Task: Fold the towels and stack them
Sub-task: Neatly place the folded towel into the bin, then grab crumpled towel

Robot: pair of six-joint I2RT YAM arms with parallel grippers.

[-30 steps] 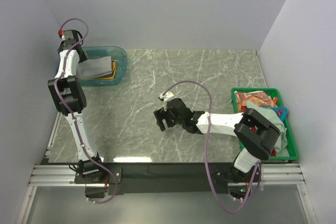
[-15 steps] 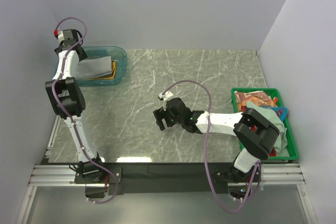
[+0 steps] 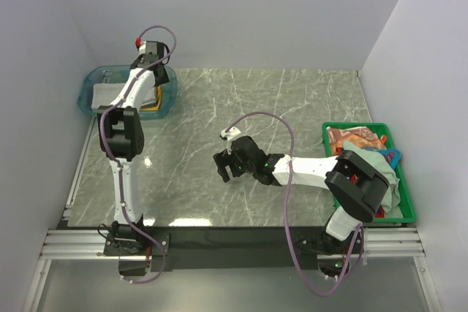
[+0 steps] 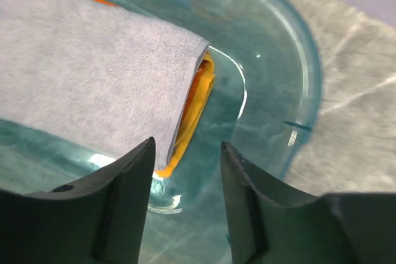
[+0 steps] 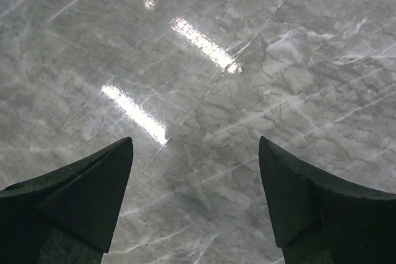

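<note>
A folded pale grey towel (image 4: pixel 93 66) lies on top of an orange towel (image 4: pixel 198 100) inside the clear teal tub (image 4: pixel 303 78) at the back left. My left gripper (image 4: pixel 185 146) hovers open over the tub floor just past the right end of that stack, with nothing between its fingers. In the top view the left gripper (image 3: pixel 155 63) hangs over the tub's right end (image 3: pixel 172 85). My right gripper (image 5: pixel 195 143) is open above bare marble at mid table (image 3: pixel 223 166). A red patterned towel (image 3: pixel 355 139) and a pale green towel (image 3: pixel 380 158) lie loose in the green crate (image 3: pixel 358 126).
The right arm's forearm (image 3: pixel 307 169) stretches from the crate side toward mid table. Walls close in the table at the back and on both sides. The crate stands at the table's right edge.
My left arm has swung from the tub's left end across to its right end. The right arm has held still.
</note>
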